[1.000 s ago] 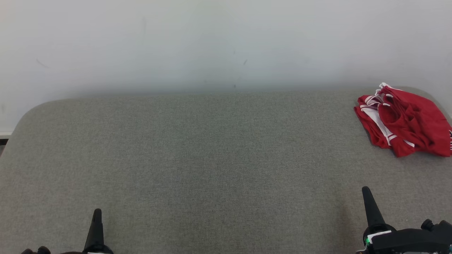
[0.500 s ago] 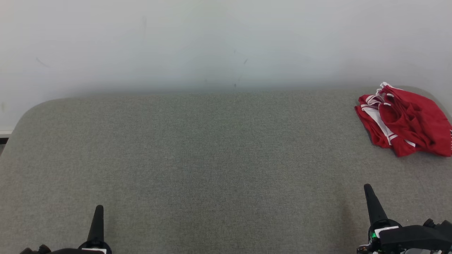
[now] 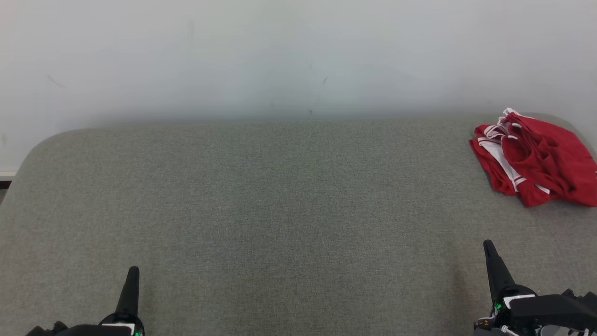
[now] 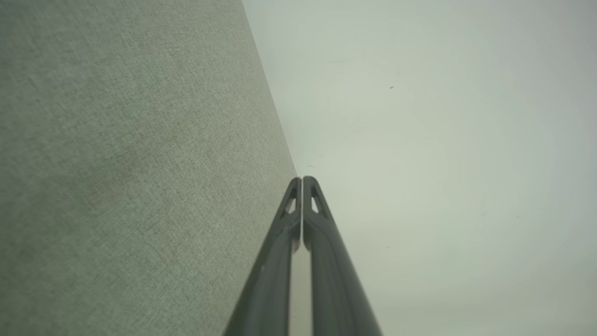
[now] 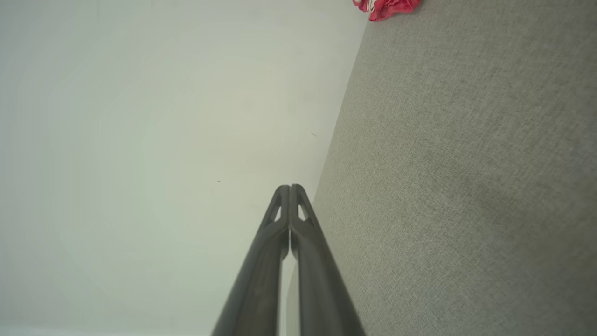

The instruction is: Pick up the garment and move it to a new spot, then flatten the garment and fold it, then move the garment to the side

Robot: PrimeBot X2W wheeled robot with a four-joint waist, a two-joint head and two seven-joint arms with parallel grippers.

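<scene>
Nearest are two grippers: the left gripper (image 3: 134, 270) and the right gripper (image 3: 488, 243) each hold slim, tapered dark fingers pressed together, closed on nothing, over one grey woven cushion (image 3: 280, 200) with rounded corners. At its far right corner lies one garment (image 3: 536, 161) — smooth red cloth with white stripes, bunched in a rumpled heap — near the plain pale wall (image 3: 280, 56).

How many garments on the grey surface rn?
1. The red garment with white trim lies bunched at the far right of the grey surface, near the wall. A second piece could hide within the bundle.
</scene>
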